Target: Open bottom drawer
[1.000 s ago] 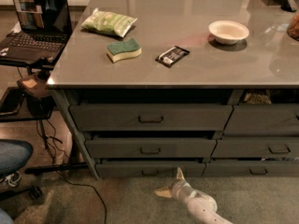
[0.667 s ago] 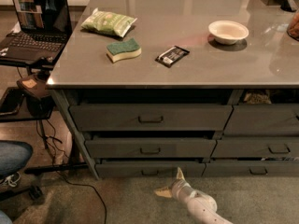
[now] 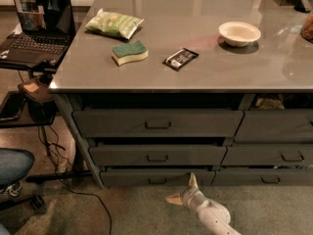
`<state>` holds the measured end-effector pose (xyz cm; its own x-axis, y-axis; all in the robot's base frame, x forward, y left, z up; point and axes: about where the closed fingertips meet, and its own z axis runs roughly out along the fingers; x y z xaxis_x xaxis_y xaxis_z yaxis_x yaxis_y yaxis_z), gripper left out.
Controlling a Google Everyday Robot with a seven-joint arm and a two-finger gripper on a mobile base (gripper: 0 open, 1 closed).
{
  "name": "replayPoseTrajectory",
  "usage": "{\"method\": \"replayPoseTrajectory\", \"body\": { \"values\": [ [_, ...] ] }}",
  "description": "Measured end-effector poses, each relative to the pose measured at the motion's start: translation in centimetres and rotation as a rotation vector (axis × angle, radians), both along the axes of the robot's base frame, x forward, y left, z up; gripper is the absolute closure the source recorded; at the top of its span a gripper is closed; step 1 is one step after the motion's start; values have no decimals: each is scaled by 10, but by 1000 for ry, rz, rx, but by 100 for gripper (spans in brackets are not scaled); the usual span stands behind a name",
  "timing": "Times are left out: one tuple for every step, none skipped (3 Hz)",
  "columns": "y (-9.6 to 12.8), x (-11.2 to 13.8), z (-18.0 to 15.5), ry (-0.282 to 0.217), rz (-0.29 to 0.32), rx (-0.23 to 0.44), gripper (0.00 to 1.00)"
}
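Camera view: the bottom drawer (image 3: 127, 177) sits shut under the table's (image 3: 205, 82) front edge, lowest of the left stack, with its loop handle (image 3: 157, 180) at centre. The gripper (image 3: 182, 190) hovers low, just right of that handle, spread wide and empty. I judge it should shift left, hook the handle squarely, then pull straight out. The floor in front looks open. A cable (image 3: 109, 219) and an office chair (image 3: 12, 165) lie toward the front-left corner.

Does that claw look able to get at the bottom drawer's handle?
Probably yes. The gripper hangs open near the floor, just right of the handle on the bottom drawer, with nothing between them.
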<state>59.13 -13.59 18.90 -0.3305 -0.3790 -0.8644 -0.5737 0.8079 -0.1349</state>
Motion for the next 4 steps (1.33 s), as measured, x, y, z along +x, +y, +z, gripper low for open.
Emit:
{"method": "replayPoseTrajectory", "body": {
  "values": [
    [-1,6,-7,-68,-13,-38,0],
    [-1,6,-7,-68,-14,-38,0],
    [-14,18,21,-179,-44,-61,0],
    [-28,27,83,-398,-89,-114,0]
  ]
}}
